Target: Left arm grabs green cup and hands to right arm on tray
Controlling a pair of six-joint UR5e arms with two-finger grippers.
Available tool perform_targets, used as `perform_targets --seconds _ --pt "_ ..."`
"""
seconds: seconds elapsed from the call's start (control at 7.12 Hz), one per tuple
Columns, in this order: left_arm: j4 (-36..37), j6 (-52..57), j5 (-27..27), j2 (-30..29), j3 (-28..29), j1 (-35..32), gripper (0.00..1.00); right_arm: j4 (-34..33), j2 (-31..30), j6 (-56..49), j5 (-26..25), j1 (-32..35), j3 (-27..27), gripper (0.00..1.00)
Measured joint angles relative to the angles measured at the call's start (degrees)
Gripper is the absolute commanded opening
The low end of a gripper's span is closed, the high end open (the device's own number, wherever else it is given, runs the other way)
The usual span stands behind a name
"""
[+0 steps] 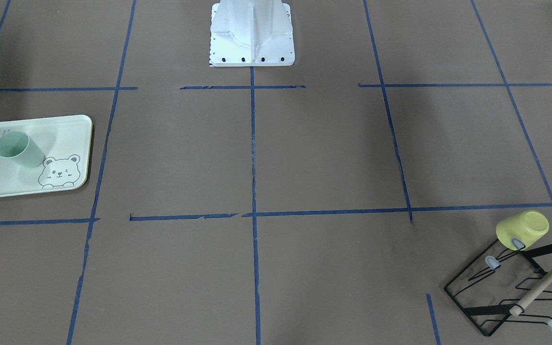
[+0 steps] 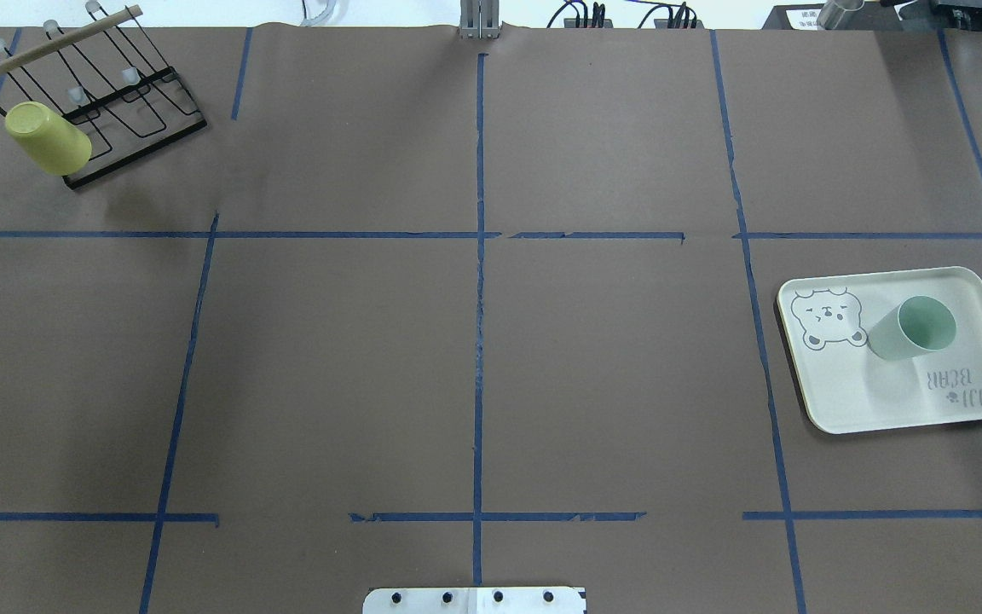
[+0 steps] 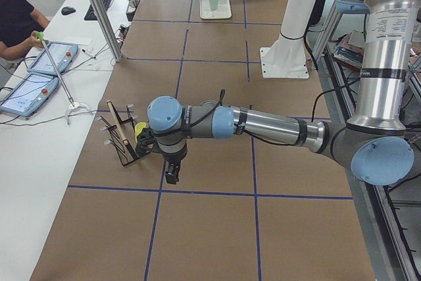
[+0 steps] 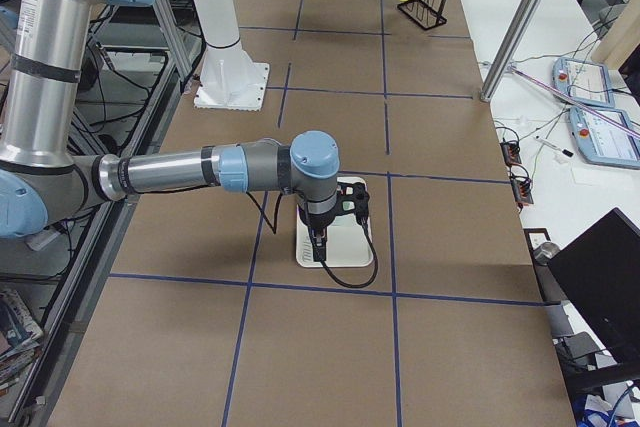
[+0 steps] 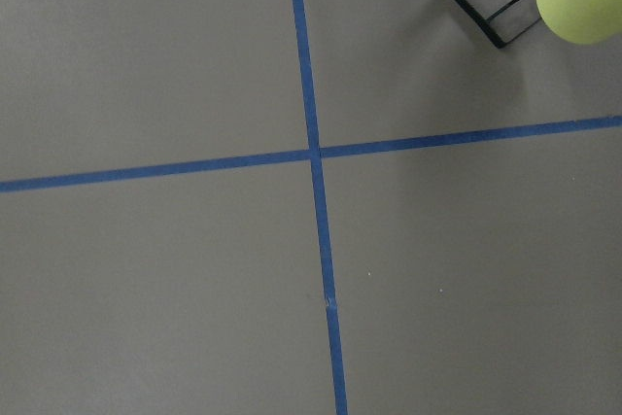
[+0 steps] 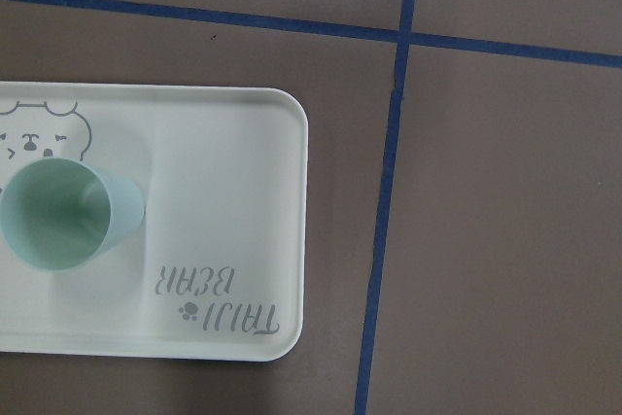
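Surface (image 2: pixel 329 358): brown, gridded with blue tape.
Left arm (image 3: pixel 263 125): stretched low beside the wire rack (image 2: pixel 141 102); whether the left fingers (image 3: pixel 172 177) are clenched or released cannot be told.
Right arm (image 4: pixel 170 172): above the tray (image 2: pixel 883 401); the right fingers (image 4: pixel 318 245) are equally unreadable.
Green cup (image 2: pixel 909 328): upright on the tray, beside the bear drawing.
Yellow cup (image 2: pixel 48 136): inverted on the rack.

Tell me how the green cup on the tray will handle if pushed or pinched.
The green cup looks like smooth, thin plastic: probably light and somewhat slippery in a pinch. It stands upright, mouth up, on a narrower base, so a high push may tip it. On the smooth tray, a low push would likely slide it.
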Motion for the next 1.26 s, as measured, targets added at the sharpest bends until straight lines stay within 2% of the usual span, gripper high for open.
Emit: perform_targets --seconds 0.28,0.56,1.26 --pt "3.63 -0.29 0.7 0.67 -2.11 1.01 1.0 0.06 -0.23 0.05 0.09 0.01 0.06 1.0" --pt "4.33 -0.15 1.11 2.16 -2.53 2.86 1.0 0.05 -0.47 0.06 0.0 0.0 -0.02 1.0" --pt "0.13 0.06 1.19 7.29 -2.43 3.35 1.0 0.22 -1.64 -0.01 0.22 -0.08 -0.19 1.0"
